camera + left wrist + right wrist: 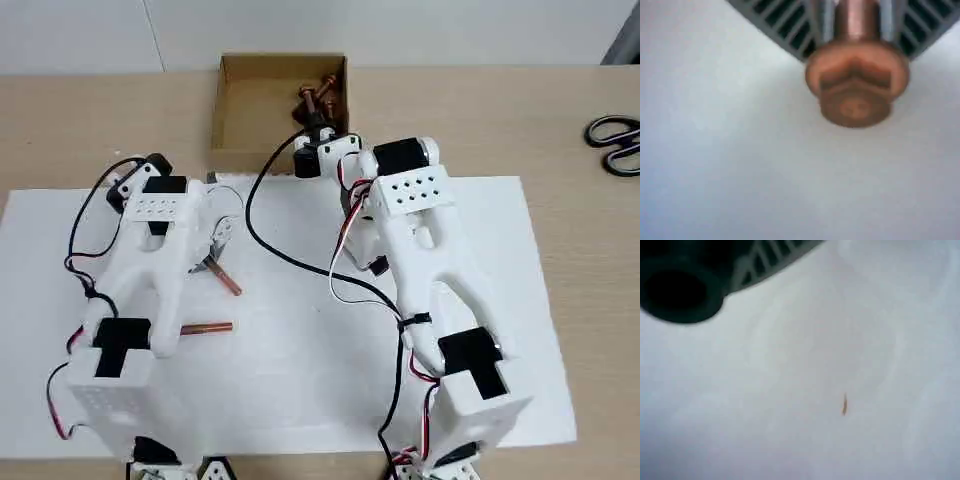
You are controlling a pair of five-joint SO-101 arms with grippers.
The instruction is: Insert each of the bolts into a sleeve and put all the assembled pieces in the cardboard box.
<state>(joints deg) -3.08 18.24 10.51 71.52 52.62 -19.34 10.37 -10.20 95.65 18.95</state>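
My left gripper (214, 258) is shut on a copper bolt (229, 281) low over the white paper. The shaft slants out from between its fingers. In the left wrist view the bolt's hexagonal flanged head (856, 86) sticks out between the ribbed grey fingers (785, 30). Another copper bolt (207, 328) lies flat on the paper beside the left arm. The cardboard box (250, 100) stands at the table's back, with assembled copper pieces (322, 98) in its right corner. My right gripper (330, 158) hangs over the paper, well in from its back edge.
A white paper sheet (300, 380) covers the work area between the two arms. Black-handled scissors (615, 140) lie at the far right on the wooden table. Black and red cables (290, 255) trail across the paper between the arms.
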